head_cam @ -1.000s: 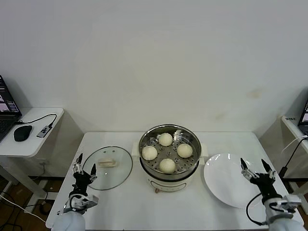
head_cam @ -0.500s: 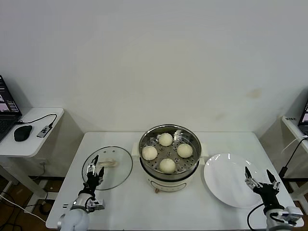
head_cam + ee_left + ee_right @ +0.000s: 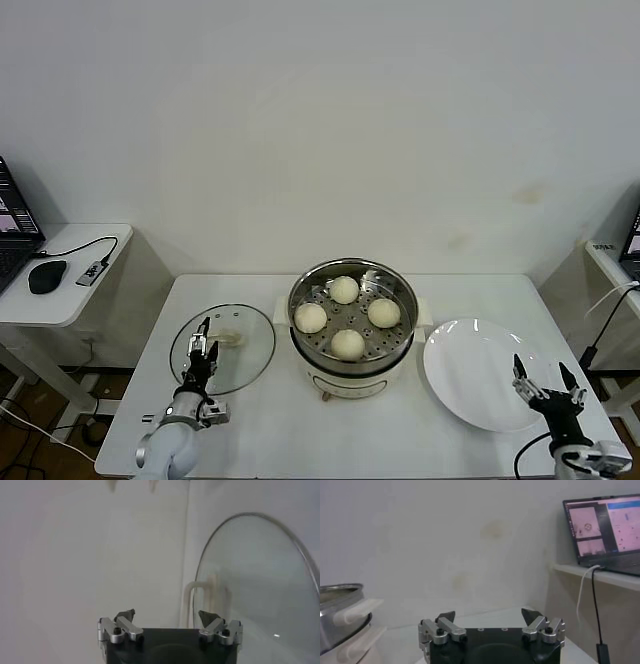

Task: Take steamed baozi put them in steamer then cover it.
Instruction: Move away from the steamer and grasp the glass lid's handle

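Baozi: four seated in steamer; cover unplaced, approached by spread left claw. Right claw spread, parked beside plate.

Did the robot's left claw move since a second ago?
Yes. The left gripper has moved inward over the glass cover, toward its handle, open.

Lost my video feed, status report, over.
Left gripper open above the cover. Right gripper open, empty, by the plate. Four baozi in the steamer, uncovered. Nothing blocking.
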